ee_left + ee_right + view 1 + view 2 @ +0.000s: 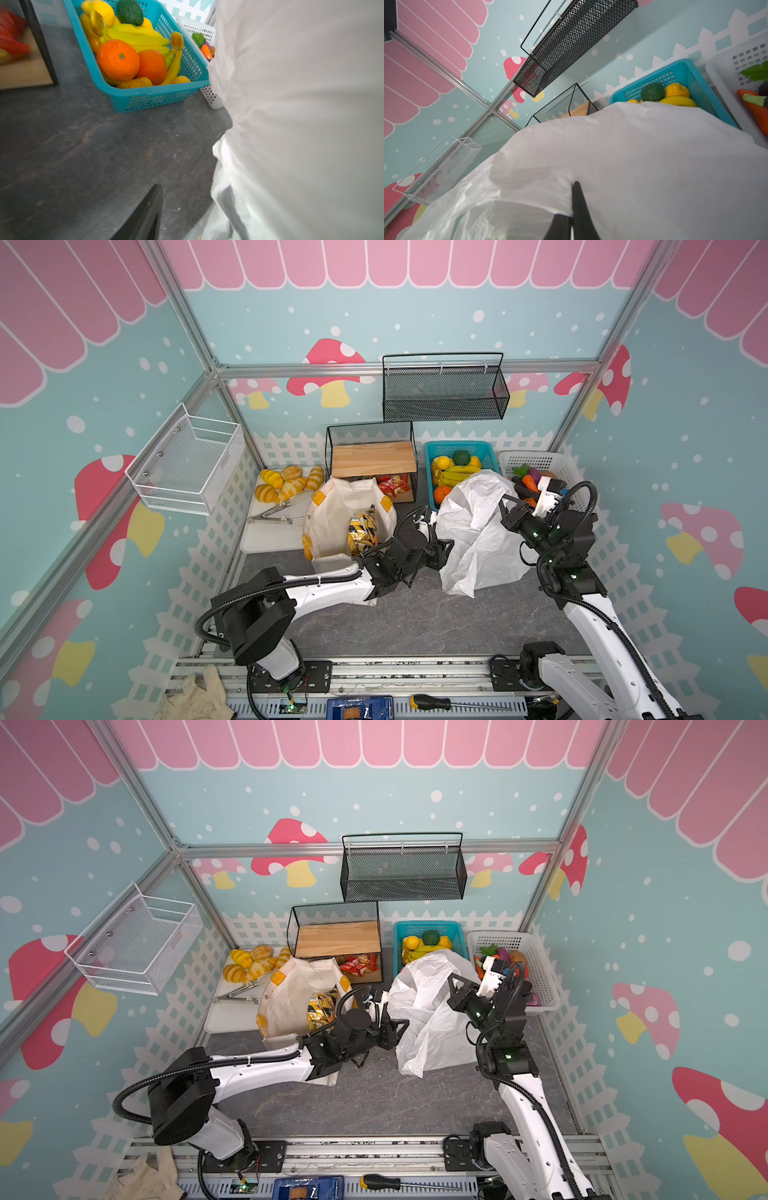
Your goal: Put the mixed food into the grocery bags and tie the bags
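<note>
**White plastic bag** (478, 539)
- Hanging crumpled from the right gripper, right of centre.
- Just in front of the blue fruit basket (486, 446) and the white basket (540, 456), with the upper fold held in the air, hiding part of the blue basket from above.
- No open mouth to be seen in either top view; contents hidden.

**Canvas tote** (332, 522)
- Left of the plastic bag, mouth open, handles untied.
- Gold-black snack packets (360, 531) lying inside.

**Hazards (judged, not observed)**
- Tearing or stretching of the thin film, if pulled apart from two small pinch points.
- Slipping of the film out of a shallow pinch, collapsing the bag and leaving no opening for the toy vegetables (528, 481).
- Pinching both walls together, closing the bag instead of opening it.
- Dragging the hanging film across the blue basket and spilling fruit.
- Brushing the tote's near corner with the left forearm, which lies right over it.

**Right gripper** (569, 207)
- Clenched on a fold of film at the bag's upper right side.
- Film bunched between the fingers in the right wrist view.

**Left gripper** (444, 548)
- Low at the bag's left edge, jaws partly apart.
- One finger bare above the table in the left wrist view, the other apparently behind the film.
- Bag edge between the jaws; no completed pinch visible.
</note>
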You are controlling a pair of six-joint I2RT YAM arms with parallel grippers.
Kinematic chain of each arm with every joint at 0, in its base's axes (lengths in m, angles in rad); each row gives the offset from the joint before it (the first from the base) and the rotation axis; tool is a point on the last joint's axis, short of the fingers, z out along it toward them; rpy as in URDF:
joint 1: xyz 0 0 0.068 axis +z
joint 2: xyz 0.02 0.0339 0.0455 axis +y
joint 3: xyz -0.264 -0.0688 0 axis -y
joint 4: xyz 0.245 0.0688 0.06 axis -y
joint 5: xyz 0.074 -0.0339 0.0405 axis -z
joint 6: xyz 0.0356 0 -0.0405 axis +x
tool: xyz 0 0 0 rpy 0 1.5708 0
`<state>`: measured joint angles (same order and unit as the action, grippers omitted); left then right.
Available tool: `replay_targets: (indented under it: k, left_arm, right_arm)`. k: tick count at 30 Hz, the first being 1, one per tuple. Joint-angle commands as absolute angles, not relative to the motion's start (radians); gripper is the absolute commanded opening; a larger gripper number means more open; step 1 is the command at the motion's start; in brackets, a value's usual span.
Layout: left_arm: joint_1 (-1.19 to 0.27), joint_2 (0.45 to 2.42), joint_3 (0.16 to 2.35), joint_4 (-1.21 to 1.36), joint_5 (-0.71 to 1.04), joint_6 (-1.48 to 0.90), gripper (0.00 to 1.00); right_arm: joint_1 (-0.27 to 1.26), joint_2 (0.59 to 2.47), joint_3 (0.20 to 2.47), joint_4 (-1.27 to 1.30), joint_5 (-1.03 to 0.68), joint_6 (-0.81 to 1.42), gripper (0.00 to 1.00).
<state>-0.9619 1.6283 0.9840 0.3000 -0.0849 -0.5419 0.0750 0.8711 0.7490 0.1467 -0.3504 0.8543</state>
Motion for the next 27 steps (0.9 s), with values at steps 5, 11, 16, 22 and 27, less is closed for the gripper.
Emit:
replay_targets:
  k: [5, 11, 16, 22, 27]
  left_arm:
    - [-0.93, 1.574, 1.042, 0.331, 0.105, -0.557, 0.01]
    - [-0.843, 1.329, 1.155, -0.151, 0.357, -0.522, 0.0]
    - [-0.698, 1.236, 1.272, -0.445, 0.555, -0.554, 0.0]
    - [-0.652, 1.265, 1.315, -0.532, 0.582, -0.581, 0.0]
    - [-0.652, 1.365, 1.319, -0.485, 0.506, -0.627, 0.0]
  right_arm:
    - [0.016, 0.901, 0.777, 0.108, -0.391, 0.682, 0.05]
    - [0.015, 0.962, 0.935, -0.23, -0.273, 0.314, 0.08]
    - [0.047, 1.016, 0.907, -0.16, -0.474, 0.317, 0.1]
    - [0.183, 1.148, 0.916, -0.102, -0.495, 0.328, 0.19]
    - [0.188, 1.212, 0.914, -0.173, -0.293, 0.288, 0.37]
